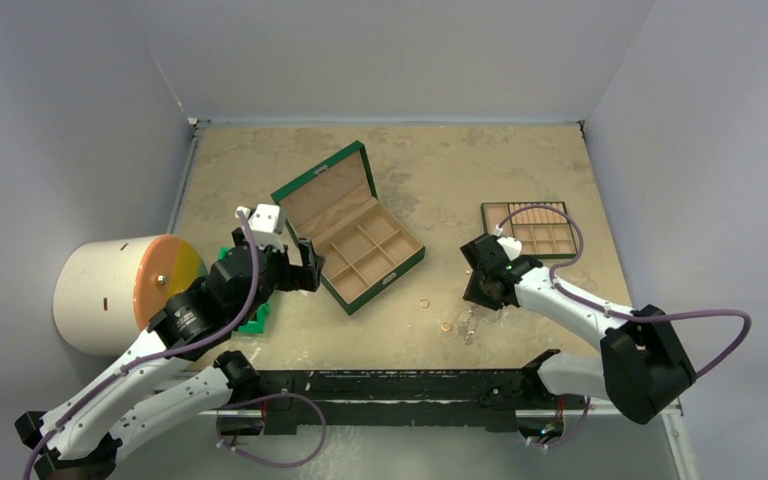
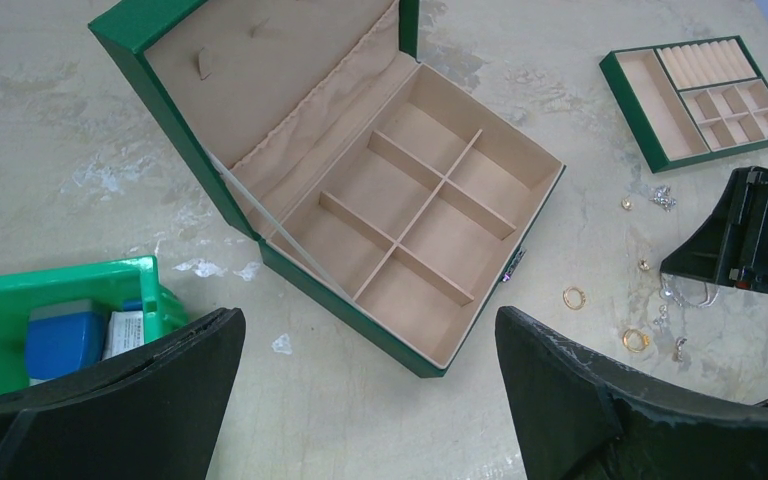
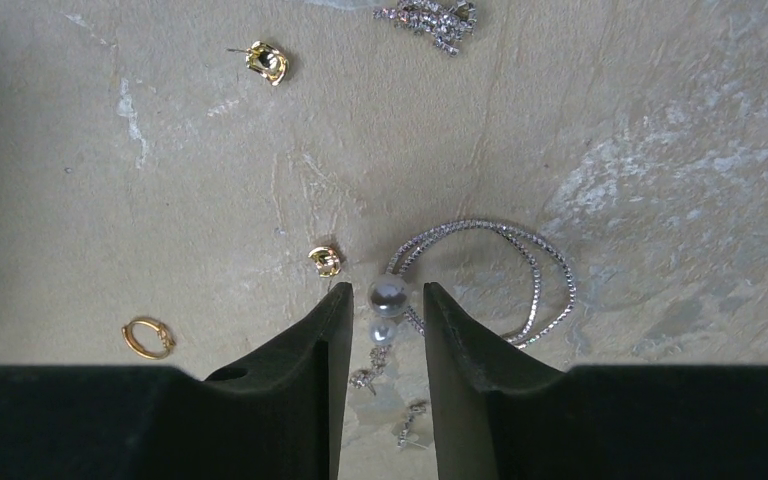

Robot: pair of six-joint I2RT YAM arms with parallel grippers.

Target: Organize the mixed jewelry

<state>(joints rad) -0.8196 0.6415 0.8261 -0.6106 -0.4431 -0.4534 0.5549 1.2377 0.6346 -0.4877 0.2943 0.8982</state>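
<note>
- Far to the left of the green box point(image 1: 390, 280), a white drum point(image 1: 95, 295) with an orange and yellow face lies on its side at the edge of the table point(image 1: 440, 170).
- Just left of the box stands a small green bin point(image 2: 70, 285) with a blue item inside. In the top view the left arm covers most of it.
- At the left front corner of the box, the left gripper point(image 1: 305, 265) hovers with its claw spread wide and nothing between the fingers. The box lid stands up, and the tan dividers are plain to see from the left wrist.
- Right of the box, the mixed jewelry point(image 2: 650, 300) lies scattered on the table, well apart from the box wall. Two gold rings point(image 2: 573, 297) are the nearest pieces to the box.
- Further right of the box, the right gripper point(image 3: 387, 292) is low over the pile. Its jaws are narrow, one on each side of a pearl piece point(image 3: 387, 296), with a thin gap on both sides, so it is not pinched.
- Touching the pearl piece, a thin silver chain loop point(image 3: 530, 270) lies just beside the right finger. A small gold piece point(image 3: 325, 260) sits near the left finger.
- In the top view the gripper body hides part of the pile.
- Farthest right of the box, a flat green tray point(image 2: 655, 100) with tan rolls lies behind the pile. A sparkling silver piece point(image 2: 663, 196) is just before it.
</note>
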